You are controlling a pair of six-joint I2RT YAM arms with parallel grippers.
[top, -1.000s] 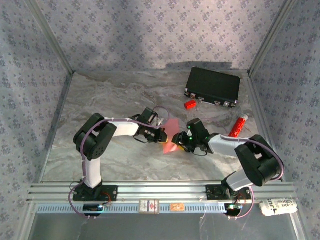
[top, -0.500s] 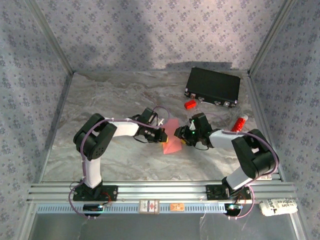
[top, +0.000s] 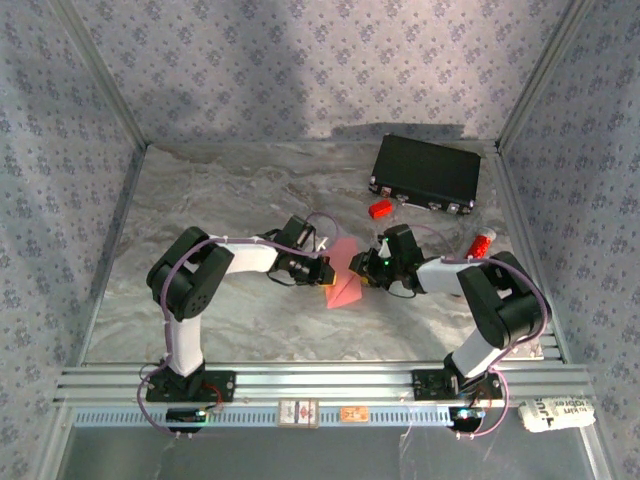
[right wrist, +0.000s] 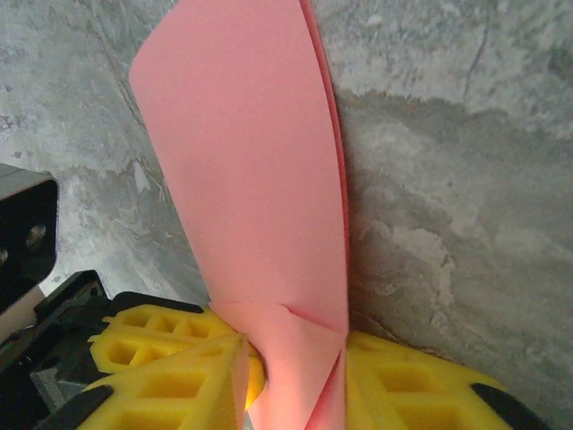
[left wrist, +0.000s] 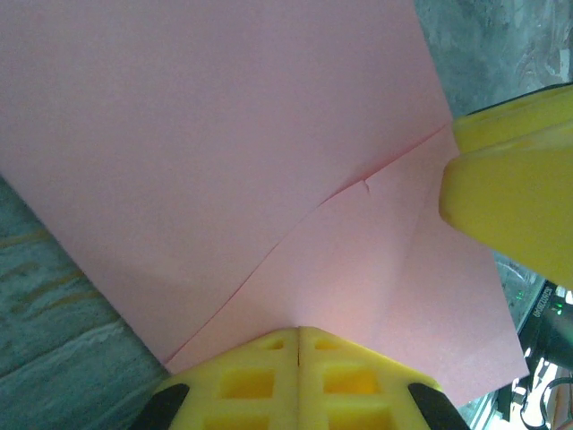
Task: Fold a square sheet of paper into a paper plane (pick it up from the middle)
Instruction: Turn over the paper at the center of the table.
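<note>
Left hand (left wrist: 298,345): closed flat, yellow pads together with one edge of the paper nipped between them. It looks like the anchor that holds the paper in place.
Right hand (right wrist: 295,354): narrow, pads still apart, closing around the opposite edge close to a small turned-in flap. This is probably to take hold where the next crease is to be pressed.
Sheet of paper (top: 345,278): salmon-pink, between the two hands at mid-counter. It has a diagonal crease, and the layers are doubled along one side.
Reason for the hold: thin paper shifts easily when folded. One hand keeps it still while the other folds it.
Stage: early folds, by my judgement; no pointed dart yet.
Counter (top: 230,190): grey marbled surface beneath. I cannot tell whether the sheet's lower tip touches it.
Surroundings: small red block (top: 379,209), black case (top: 425,172) and red-and-white tube (top: 480,246) all lie well apart, out of the folding area.
</note>
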